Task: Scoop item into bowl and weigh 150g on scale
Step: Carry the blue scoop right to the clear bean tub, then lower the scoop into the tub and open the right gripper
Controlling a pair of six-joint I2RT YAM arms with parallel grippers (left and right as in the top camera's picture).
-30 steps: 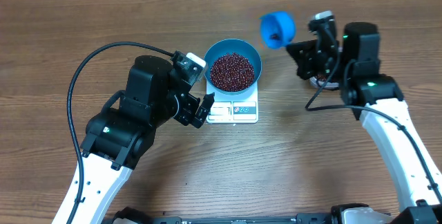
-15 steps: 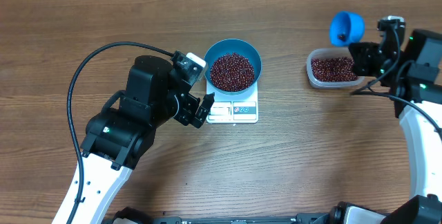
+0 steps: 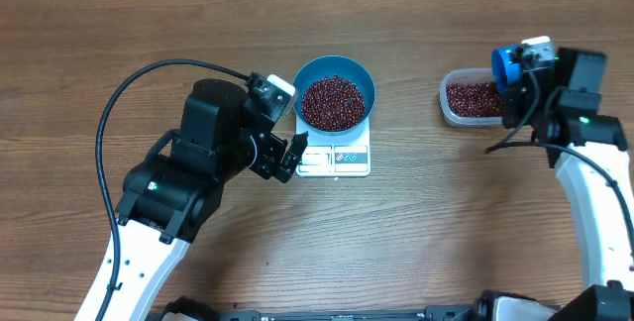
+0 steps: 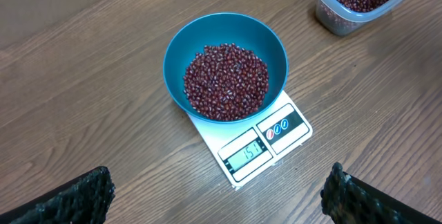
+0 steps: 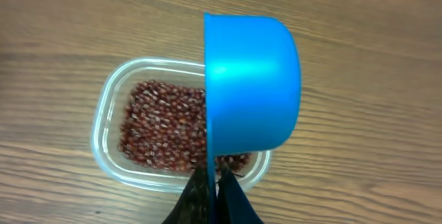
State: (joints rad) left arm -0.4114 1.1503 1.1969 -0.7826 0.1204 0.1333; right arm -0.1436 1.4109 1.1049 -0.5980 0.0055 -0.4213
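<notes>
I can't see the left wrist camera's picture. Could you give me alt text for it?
A blue bowl holding small red-brown beans sits on a white kitchen scale on a wooden table. A clear tub of more beans stands at the top right, and the left gripper is open, its black jaws in the bottom corners.

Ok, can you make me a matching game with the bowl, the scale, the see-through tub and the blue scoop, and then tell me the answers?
Things:
1. bowl
2. scale
3. tub
4. scoop

Clues:
A. pinched in the right gripper
B. blue, sitting on the scale, with beans inside
C. white and flat, under the bowl
D. clear plastic, standing apart from the scale

Right pairs: 1-B, 2-C, 3-D, 4-A.
</notes>
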